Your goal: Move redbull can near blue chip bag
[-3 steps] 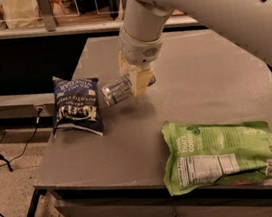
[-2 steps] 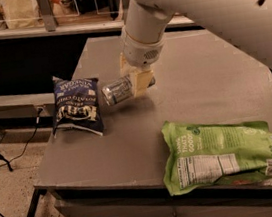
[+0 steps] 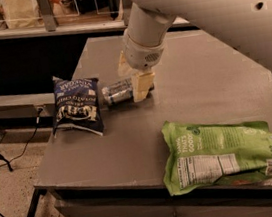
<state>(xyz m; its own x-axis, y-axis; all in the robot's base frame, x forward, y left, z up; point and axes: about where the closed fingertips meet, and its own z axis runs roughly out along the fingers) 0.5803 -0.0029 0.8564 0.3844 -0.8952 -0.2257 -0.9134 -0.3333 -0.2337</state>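
Observation:
The redbull can (image 3: 117, 92), slim and silver, lies on its side on the grey table (image 3: 198, 86). Its left end is right beside the blue chip bag (image 3: 76, 106), a dark navy bag with white lettering at the table's left edge. My gripper (image 3: 134, 79) comes down from the white arm (image 3: 202, 5) and is opening at the can's right end. One cream finger (image 3: 142, 86) is in front of the can and the other behind it. The can rests at table level.
A larger bright green bag (image 3: 220, 151) lies at the table's front right. The table's left edge is close to the blue bag and its front edge to the green bag. A counter with shelves runs behind the table. Cables and a stand are on the floor at left.
The arm has come down slightly with the can. The can now lies flatter at table level, still right beside the blue chip bag.

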